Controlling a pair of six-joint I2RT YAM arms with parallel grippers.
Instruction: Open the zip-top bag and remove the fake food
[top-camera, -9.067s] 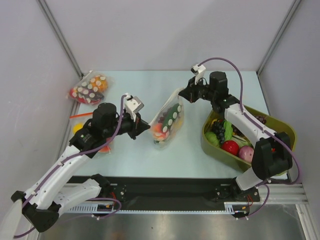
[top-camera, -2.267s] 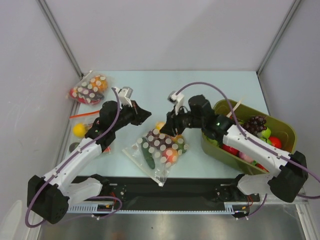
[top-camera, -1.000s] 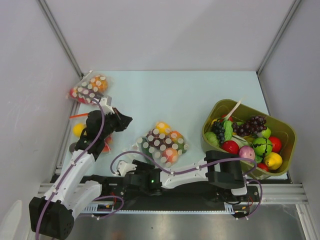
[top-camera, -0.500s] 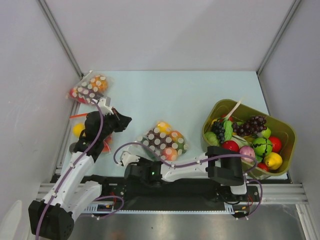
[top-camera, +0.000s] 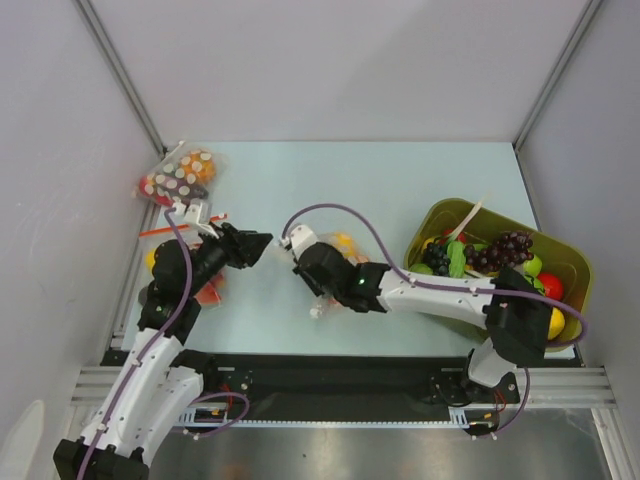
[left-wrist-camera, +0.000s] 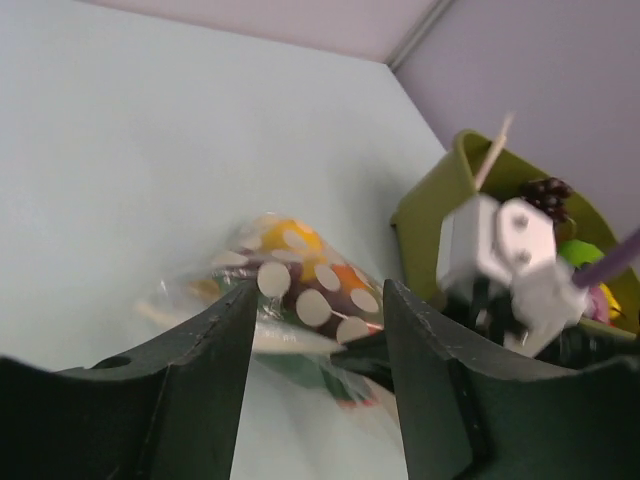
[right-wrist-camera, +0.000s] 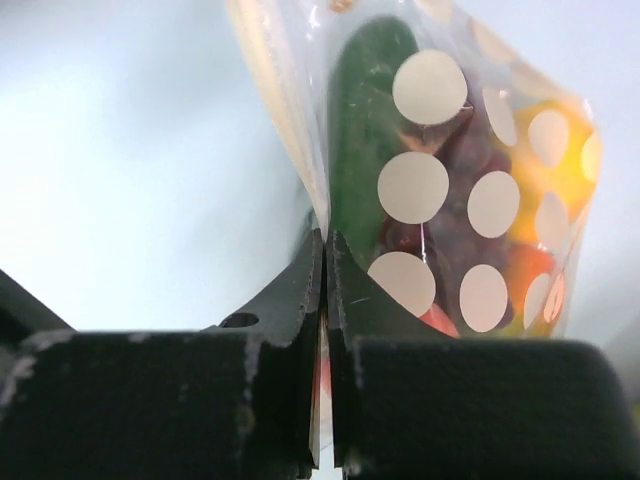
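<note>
Right gripper (right-wrist-camera: 324, 250) — reaching across to the middle of the table (top-camera: 400, 185), fingers pressing tight together and pinching a thin edge of the zip-top bag (right-wrist-camera: 470, 170). The bag is stretching away from the pinch along its long axis, dotted face showing. The fake food (right-wrist-camera: 358, 120) is bunching inside, green piece nearest the fingers, purple and orange-yellow beyond.

Left gripper (top-camera: 262, 245) — standing spread, gripping and touching nothing, pointing at the bag, which is lying just to its right and apart from it. The opening pull is probably waiting on this arm taking the opposite lip.

Farther right, a green bin (top-camera: 575, 262) is holding other fruit. At the far left, another dotted bag (top-camera: 180, 175) is lying.
</note>
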